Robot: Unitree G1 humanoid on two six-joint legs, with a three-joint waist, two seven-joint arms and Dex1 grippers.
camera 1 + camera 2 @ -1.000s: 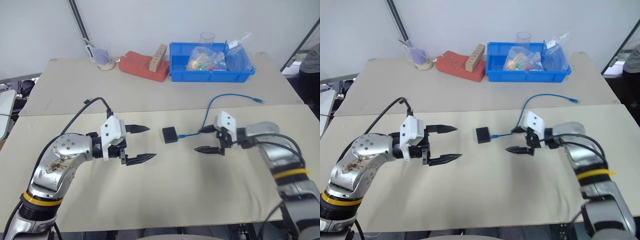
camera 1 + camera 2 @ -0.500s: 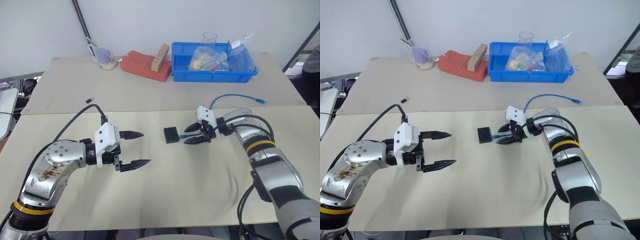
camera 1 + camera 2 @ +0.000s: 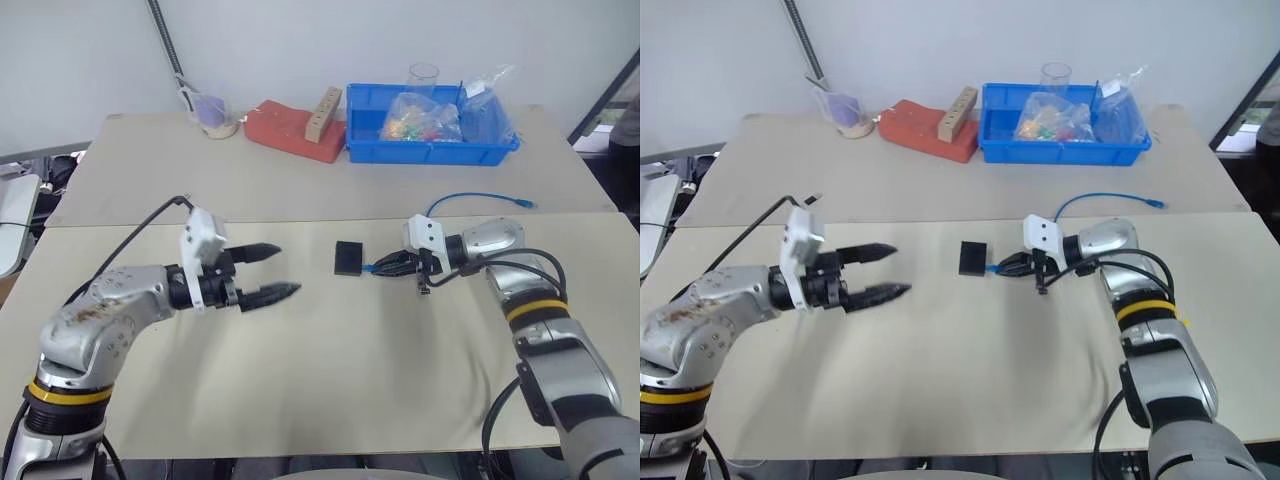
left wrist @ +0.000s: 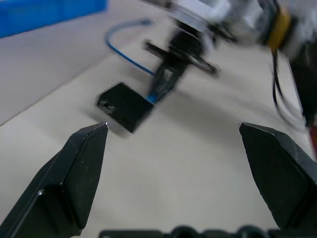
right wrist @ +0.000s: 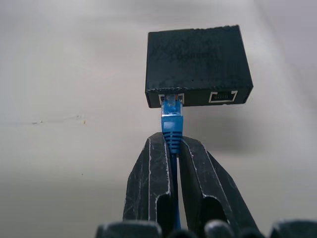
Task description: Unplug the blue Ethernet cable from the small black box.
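1. The right gripper (image 5: 172,148) is clamped on the blue Ethernet cable (image 5: 172,130), its two black fingers (image 5: 151,183) pressed against the ribbed boot of the plug.
2. The cable's plug sits in a port on the side face of the small black box (image 5: 197,58); a second port on the same face, beside it, has nothing in it.
3. In the head views the right gripper (image 3: 397,265) points toward the robot's left, and the small black box (image 3: 349,257) lies just beyond its tips on the near table (image 3: 330,380), roughly at the middle.
4. The rest of the cable runs back past the right wrist and curves away across the seam onto the far table, where its free end (image 3: 525,203) lies.
5. The left gripper (image 3: 270,271) hangs above the near table with its fingers spread wide, holding nothing, pointing toward the box but well apart from it.
6. From the left wrist, its two fingertips (image 4: 94,141) frame the box (image 4: 124,105), with the right gripper just behind it.
7. On the far table stand a blue bin (image 3: 430,150) holding bagged items, a red block (image 3: 290,128) with a wooden piece on it, and a small cup (image 3: 216,118).
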